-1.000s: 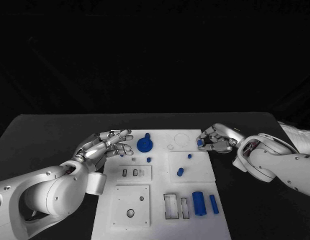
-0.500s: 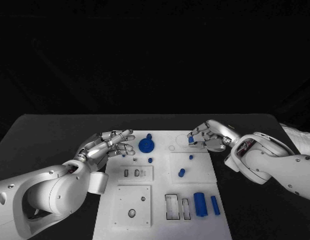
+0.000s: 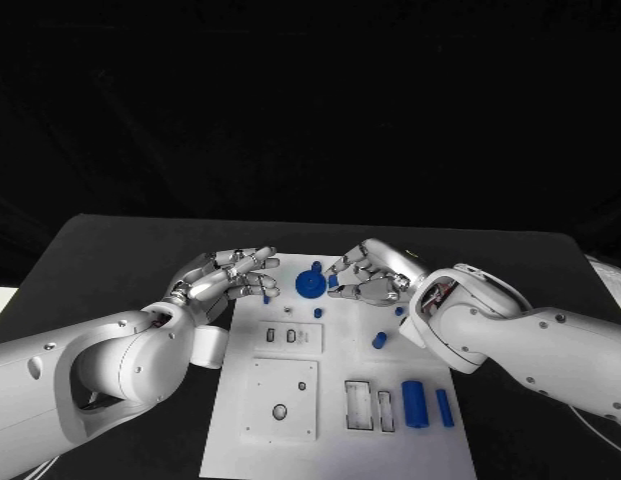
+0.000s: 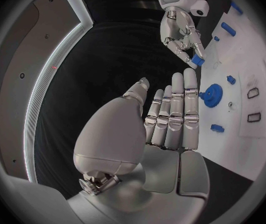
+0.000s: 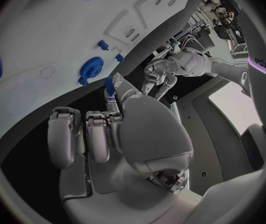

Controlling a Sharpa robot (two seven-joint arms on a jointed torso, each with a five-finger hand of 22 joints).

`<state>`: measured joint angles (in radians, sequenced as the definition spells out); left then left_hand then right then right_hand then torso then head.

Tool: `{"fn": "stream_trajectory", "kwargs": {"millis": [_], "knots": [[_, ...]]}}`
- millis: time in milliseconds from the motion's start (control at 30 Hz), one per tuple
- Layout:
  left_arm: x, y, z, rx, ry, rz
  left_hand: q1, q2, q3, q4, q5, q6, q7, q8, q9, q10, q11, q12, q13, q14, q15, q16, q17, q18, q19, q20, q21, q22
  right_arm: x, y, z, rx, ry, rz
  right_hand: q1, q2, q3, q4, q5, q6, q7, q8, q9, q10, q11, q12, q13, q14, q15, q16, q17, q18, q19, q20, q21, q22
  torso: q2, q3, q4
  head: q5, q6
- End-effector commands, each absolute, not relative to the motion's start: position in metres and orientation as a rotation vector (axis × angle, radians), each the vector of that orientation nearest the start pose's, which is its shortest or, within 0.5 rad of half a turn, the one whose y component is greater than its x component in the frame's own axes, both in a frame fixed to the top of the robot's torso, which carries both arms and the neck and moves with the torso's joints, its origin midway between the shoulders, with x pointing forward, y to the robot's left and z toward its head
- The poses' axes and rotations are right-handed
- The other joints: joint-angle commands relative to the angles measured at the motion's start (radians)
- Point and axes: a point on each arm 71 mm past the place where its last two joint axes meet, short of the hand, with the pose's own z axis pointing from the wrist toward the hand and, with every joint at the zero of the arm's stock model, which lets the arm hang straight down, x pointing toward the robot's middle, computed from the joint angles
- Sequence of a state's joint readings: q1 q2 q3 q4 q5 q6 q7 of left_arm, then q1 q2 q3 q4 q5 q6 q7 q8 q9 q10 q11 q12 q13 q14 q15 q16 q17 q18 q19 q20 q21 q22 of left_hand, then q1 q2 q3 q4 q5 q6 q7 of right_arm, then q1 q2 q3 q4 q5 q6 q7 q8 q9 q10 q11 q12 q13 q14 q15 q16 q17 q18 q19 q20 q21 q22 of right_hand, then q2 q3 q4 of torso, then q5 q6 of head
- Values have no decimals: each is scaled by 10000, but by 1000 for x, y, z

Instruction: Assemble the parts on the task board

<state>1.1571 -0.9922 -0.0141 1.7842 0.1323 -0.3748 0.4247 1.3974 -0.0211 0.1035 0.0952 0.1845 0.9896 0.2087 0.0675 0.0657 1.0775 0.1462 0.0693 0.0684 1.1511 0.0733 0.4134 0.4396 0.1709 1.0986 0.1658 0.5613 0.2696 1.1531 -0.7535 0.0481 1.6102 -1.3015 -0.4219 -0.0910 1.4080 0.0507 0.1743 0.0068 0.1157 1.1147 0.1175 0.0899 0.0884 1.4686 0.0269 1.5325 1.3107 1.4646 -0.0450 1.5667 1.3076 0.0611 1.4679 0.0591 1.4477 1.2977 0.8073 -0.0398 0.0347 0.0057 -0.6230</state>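
Black table (image 3: 123,260) under a dark backdrop, with the white task board (image 3: 332,440) lying in the middle and running toward the robot. From the head view, the left hand (image 3: 228,278) hovers at the board's far left corner, fingers spread apart and holding nothing. The right hand (image 3: 369,274) hangs over the board's far end, just beside a round blue gear-like part (image 3: 310,284) that sits between the two hands. A small blue part (image 4: 197,60) is pinched at the right hand's fingertips; the left wrist view shows this plainly, while the head view gives little more than a speck of blue there. The right wrist view shows the same piece (image 5: 110,86) at a fingertip, with the other fingers curled beside it. Whether that piece touches the board is hard to tell. Nearer the robot, the head view shows two blue cylinders (image 3: 415,404) lying flat at the board's right, next to rectangular slots (image 3: 358,405), and a square plate with a hole (image 3: 281,398) on the left. Small blue pegs (image 3: 379,340) stand mid-board
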Motion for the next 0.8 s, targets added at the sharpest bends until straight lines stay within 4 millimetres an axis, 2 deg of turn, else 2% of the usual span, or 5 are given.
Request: {"fn": "stream_trajectory", "kwargs": {"millis": [33, 200, 267, 467, 800], "knots": [[439, 214, -169, -12750, 13626, -16423, 19, -9, 68, 3, -25, -38, 13, -18, -9, -67, -2, -42, -7, -74, -24, -49, 9, 100, -73, 19, 49, 15, 467, -123, -169, -378, 16093, 8598, -22, 130, 59, 18, 37, 158, -143, 50, 97, 773, -61, -69, 2307, 1062, -49, 41, 2632, -71, 116, -67, 6, -8, -69, -52, 80, 97, -147], [442, 220, -170, -12766, 13511, -16272, 20, -8, 73, 0, -25, -38, 11, -17, -9, -67, -2, -42, -7, -78, -22, -53, 9, 99, -77, 20, 50, 16, 461, -102, -182, -1029, 16398, 8531, -47, 112, 68, 14, 42, 155, -141, 47, 98, 766, -59, -81, 2299, 1062, -48, 41, 2632, -66, 108, -67, -7, -34, -106, -87, 116, 180, -257], [443, 221, -170, -12769, 13485, -16237, 20, -8, 73, 0, -25, -38, 11, -17, -9, -67, -2, -42, -7, -78, -22, -53, 9, 99, -77, 20, 50, 16, 458, -94, -187, -1299, 16569, 8499, -70, 94, 75, 10, 42, 156, -141, 45, 99, 759, -58, -94, 2292, 1062, -48, 41, 2632, -63, 103, -68, -14, -47, -92, -71, 103, 232, -295], [443, 222, -170, -12771, 13470, -16220, 20, -8, 73, 0, -25, -38, 11, -17, -9, -67, -2, -42, -7, -78, -22, -53, 9, 99, -77, 20, 50, 16, 452, -84, -195, -1741, 16937, 8428, -134, 56, 86, 10, 28, 163, -141, 46, 104, 763, -58, -87, 2297, 1062, -47, 41, 2632, -61, 98, -68, -22, -60, -83, -70, 82, 251, -361], [443, 223, -170, -12772, 13468, -16215, 20, -8, 73, 0, -25, -38, 11, -17, -9, -67, -2, -42, -7, -78, -22, -53, 9, 99, -77, 20, 50, 16, 444, -77, -208, -2293, 17554, 8148, -247, -16, 103, 10, 63, 167, -143, 41, 109, 754, -58, -103, 2287, 1062, -48, 41, 2632, -54, 84, -67, -45, -100, -76, -48, 77, 248, -414]]}}
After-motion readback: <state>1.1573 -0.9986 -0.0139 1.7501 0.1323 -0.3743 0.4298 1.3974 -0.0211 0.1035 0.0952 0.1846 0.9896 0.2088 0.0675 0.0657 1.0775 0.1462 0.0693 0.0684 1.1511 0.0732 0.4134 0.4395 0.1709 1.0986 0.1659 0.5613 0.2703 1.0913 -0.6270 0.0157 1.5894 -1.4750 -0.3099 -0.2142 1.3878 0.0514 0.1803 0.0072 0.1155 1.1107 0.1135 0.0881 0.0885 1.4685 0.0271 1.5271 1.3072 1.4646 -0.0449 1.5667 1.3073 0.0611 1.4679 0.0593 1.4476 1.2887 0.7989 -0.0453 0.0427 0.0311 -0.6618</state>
